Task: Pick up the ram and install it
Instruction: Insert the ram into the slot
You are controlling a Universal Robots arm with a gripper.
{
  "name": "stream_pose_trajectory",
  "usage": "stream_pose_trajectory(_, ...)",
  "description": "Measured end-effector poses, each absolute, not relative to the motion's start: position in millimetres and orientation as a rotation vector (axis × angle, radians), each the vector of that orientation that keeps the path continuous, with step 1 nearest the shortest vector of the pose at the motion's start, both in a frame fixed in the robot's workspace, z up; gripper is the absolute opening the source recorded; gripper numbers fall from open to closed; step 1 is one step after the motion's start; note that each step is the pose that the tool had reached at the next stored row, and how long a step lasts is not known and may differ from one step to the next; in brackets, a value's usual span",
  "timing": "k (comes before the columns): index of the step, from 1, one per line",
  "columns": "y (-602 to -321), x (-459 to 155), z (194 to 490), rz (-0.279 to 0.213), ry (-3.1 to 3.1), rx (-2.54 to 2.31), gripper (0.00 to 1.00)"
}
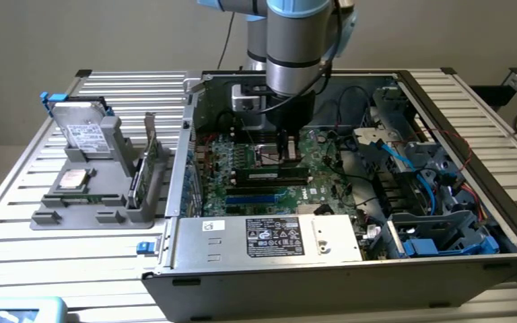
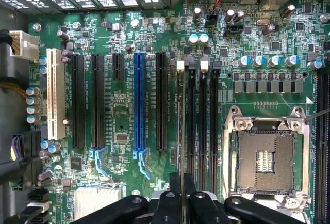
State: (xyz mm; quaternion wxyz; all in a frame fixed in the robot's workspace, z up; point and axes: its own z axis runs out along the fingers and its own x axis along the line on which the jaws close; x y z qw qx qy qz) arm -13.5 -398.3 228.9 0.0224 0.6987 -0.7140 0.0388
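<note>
The ram (image 1: 272, 173) is a thin green stick with black chips, lying along the memory slots of the motherboard (image 1: 322, 151) inside the open computer case. My gripper (image 1: 285, 159) reaches straight down onto its middle. In the wrist view the ram (image 2: 180, 131) shows edge-on as a thin line over the slot with a white latch (image 2: 180, 65). My gripper (image 2: 181, 193) is shut on the ram, its black fingers (image 2: 174, 203) pressed on either side. Whether the stick is fully seated in the slot cannot be told.
A power supply (image 1: 268, 235) fills the case's near side. Blue cables (image 1: 393, 155) and drive cages stand at the exterior view's right. Beside the slots lie the CPU socket (image 2: 265, 157) and a blue expansion slot (image 2: 139, 100). Outside, a grey fixture (image 1: 79, 215) holds a hard drive (image 1: 83, 131) and an upright green card (image 1: 148, 158).
</note>
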Motion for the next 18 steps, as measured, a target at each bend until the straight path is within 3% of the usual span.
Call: stream_pose_trajectory(18,-396.7,-17.9,225.9,0.138,-2.221,2.168,0.14)
